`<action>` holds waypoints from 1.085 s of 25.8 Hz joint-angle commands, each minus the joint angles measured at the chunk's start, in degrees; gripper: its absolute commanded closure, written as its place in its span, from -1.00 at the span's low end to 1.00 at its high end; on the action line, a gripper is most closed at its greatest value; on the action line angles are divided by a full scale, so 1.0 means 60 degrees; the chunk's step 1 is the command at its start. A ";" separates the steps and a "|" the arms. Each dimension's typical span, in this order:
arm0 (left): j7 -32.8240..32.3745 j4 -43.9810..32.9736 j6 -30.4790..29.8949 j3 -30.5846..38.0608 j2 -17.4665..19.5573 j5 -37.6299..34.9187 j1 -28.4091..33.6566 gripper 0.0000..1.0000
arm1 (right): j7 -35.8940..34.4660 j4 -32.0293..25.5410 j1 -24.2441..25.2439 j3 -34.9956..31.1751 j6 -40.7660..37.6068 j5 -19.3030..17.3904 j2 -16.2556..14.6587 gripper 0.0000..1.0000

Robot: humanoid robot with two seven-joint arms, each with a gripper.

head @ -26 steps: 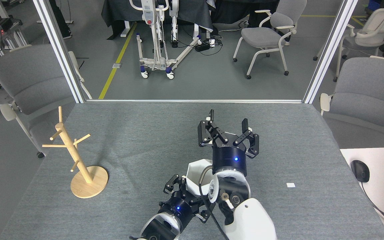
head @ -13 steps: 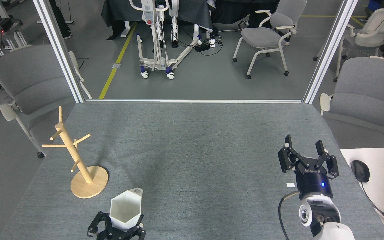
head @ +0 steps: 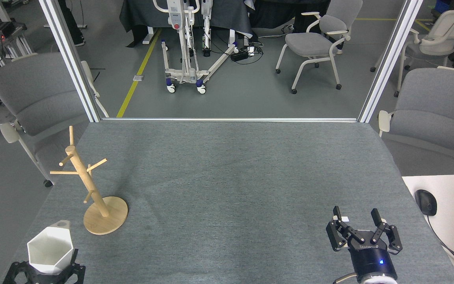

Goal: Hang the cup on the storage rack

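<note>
The tabletop [head: 231, 177] is the broad grey felt surface my two arms work over, and the job on it is only partly done. The storage rack [head: 89, 185] stands just ahead of and to the right of my left gripper [head: 45, 272], upright on its round base, and every peg I can see is bare. So the cup [head: 50, 249] is picked up and carried close, but the hanging itself is not yet done. By my judgement what is left is to raise the cup to peg height, line up the hole in its tab handle with a peg, slide it on and let go.

My left gripper sits at the bottom left edge of the view, low and near my body, its dark fingers closed around the cup's base. The cup stands in it mouth up and leaning a little, with the tab handle on the far side, toward the rack.

My right gripper [head: 361, 232] is well apart, far off to the right of the cup, pointing forward with its fingers spread and nothing between them.
</note>
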 commanded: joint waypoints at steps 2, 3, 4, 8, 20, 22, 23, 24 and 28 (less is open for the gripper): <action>-0.0723 0.0171 0.0046 0.0594 0.0317 -0.0170 -0.0916 1.00 | -0.0007 0.0005 0.0014 0.0030 -0.0021 -0.0019 0.0030 -0.99; -0.0913 0.0273 0.0046 0.0638 0.0317 -0.0316 -0.1194 1.00 | -0.0007 0.0005 0.0029 0.0059 -0.0021 -0.0019 0.0030 -0.99; -0.1045 0.0405 0.0046 0.0682 0.0317 -0.0492 -0.1443 1.00 | -0.0007 0.0005 0.0029 0.0060 -0.0036 -0.0019 0.0030 -0.99; -0.1163 0.0816 0.0060 0.0682 0.0303 -0.1181 -0.2264 1.00 | -0.0007 -0.0010 0.0043 0.0074 -0.0021 -0.0019 0.0030 -0.99; -0.1324 0.1372 0.0104 0.0667 0.0215 -0.2616 -0.3523 1.00 | -0.0021 0.0020 0.0043 0.0045 -0.0006 -0.0019 0.0030 -0.99; -0.1324 0.1489 0.0104 0.0667 0.0142 -0.2924 -0.3714 1.00 | -0.0021 0.0034 0.0043 0.0001 0.0037 -0.0019 0.0045 -0.99; -0.1324 0.1577 0.0104 0.0653 0.0112 -0.3012 -0.3802 1.00 | -0.0007 0.0049 0.0043 -0.0014 0.0052 -0.0033 0.0045 -0.99; -0.1338 0.1665 0.0104 0.0653 0.0112 -0.3085 -0.3889 1.00 | 0.0037 0.0049 0.0043 -0.0014 0.0038 -0.0048 0.0045 -0.99; -0.1456 0.2017 0.0090 0.0638 0.0127 -0.3275 -0.4256 1.00 | 0.0052 0.0034 -0.0001 -0.0014 -0.0006 -0.0077 0.0045 -0.99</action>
